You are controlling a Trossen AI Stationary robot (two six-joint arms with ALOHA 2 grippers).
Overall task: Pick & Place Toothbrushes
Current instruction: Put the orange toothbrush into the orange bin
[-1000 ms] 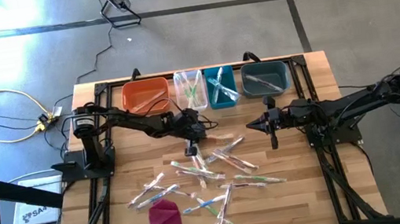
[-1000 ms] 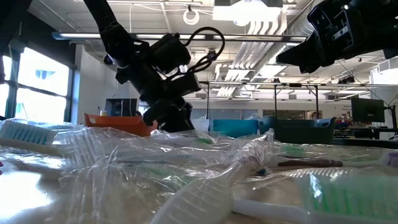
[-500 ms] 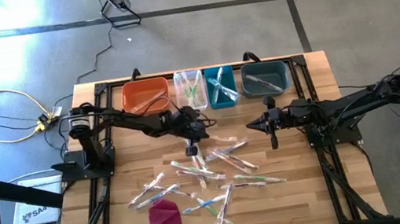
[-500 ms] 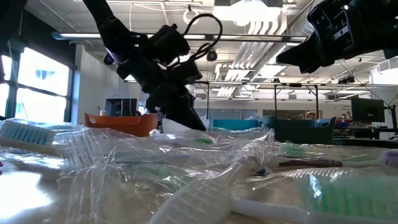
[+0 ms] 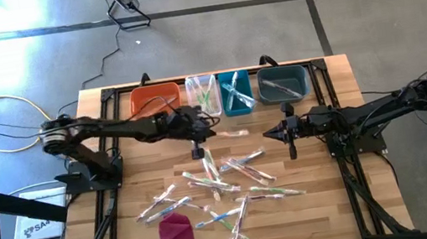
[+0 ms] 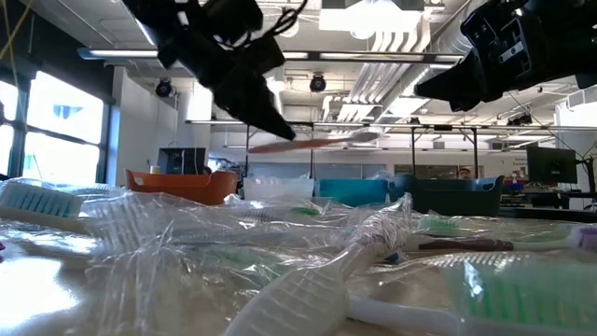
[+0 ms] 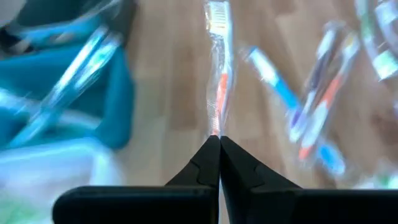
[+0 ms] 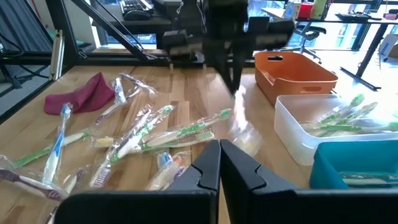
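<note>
Several wrapped toothbrushes [image 5: 228, 187] lie scattered on the wooden table [image 5: 336, 203], in the middle and toward its near edge. My left gripper [image 5: 206, 135] hangs above the table just short of the bins, shut on one orange-handled toothbrush [image 7: 217, 74], seen in the low view as a thin stick [image 6: 317, 143] in the air. My right gripper [image 5: 267, 134] waits shut to the right of the pile, touching nothing; its own view shows its fingers [image 8: 219, 149] together. My left gripper pinches the wrapped toothbrush near its handle end [image 7: 215, 127] between its two fingertips. The fingers come slanting down from the table's left and lie along the brush, which sticks straight out beyond them. It hangs about level, bristle end [image 7: 217, 12] forward, clear of the table.
Along the far edge stand an orange bin [image 5: 155, 103], a clear bin [image 5: 203, 94], a teal bin [image 5: 236, 92] and a dark grey-blue bin [image 5: 283, 84], all but the orange one with some brushes. A magenta cloth lump [image 5: 177, 232] lies near the front left.
My left gripper has risen from the toothbrush pile, a little toward the bins at the far edge. It has carried one orange-handled toothbrush up with it. That brush now hangs level, clear of the table.
</note>
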